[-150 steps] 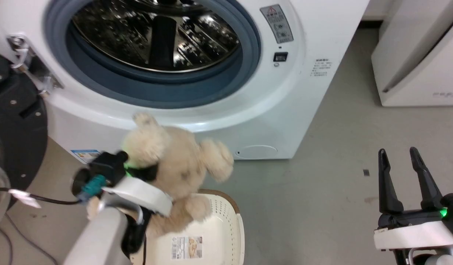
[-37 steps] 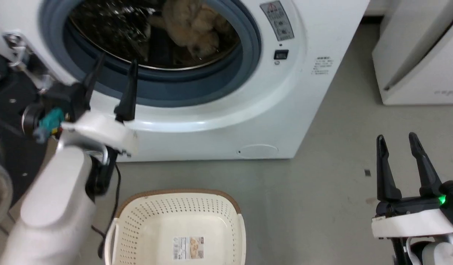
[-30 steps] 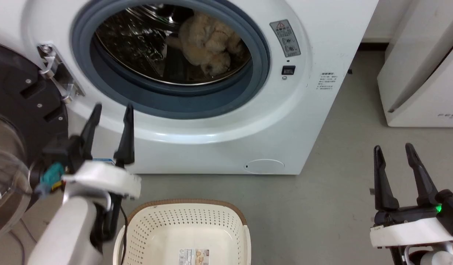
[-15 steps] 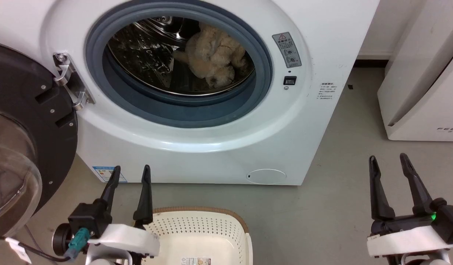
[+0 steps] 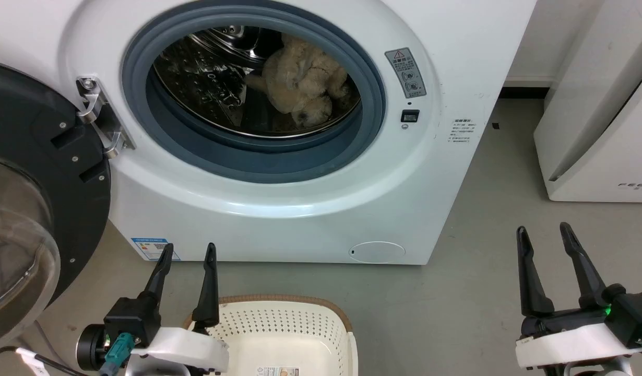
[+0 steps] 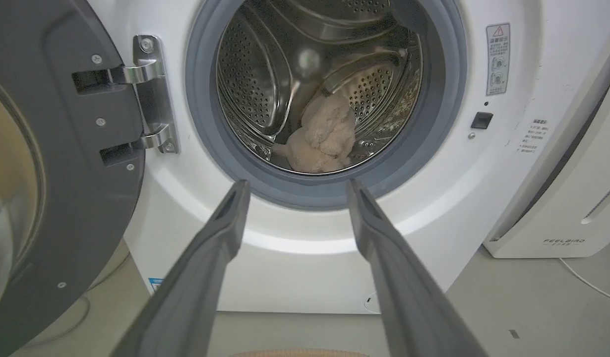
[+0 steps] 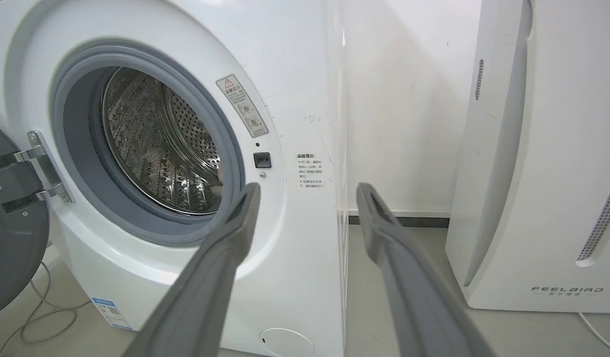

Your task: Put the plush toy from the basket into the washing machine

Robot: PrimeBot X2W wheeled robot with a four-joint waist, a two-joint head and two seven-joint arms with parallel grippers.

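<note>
The cream-beige plush toy [image 5: 302, 83] lies inside the steel drum of the washing machine [image 5: 436, 172], behind the grey gasket; the left wrist view has the plush toy [image 6: 322, 136] low in the drum. The basket [image 5: 279, 324] sits on the floor below the porthole with no toy in it. My left gripper [image 5: 189, 251] stands open at the basket's left rim, well below the porthole, nothing between its fingers. My right gripper [image 5: 543, 234] is open over the floor at the lower right.
The black-framed glass door [image 5: 34, 209] hangs open at the left on its metal hinge [image 5: 99, 117]. A white slanted appliance [image 5: 603, 109] stands to the right of the washer. Grey floor [image 5: 472, 282] lies between them. A cable [image 7: 32, 317] trails by the washer's base.
The left gripper, earlier shut on the plush toy above the basket, has let it go in the drum, drawn back and come down beside the basket. The head camera has tilted up.
</note>
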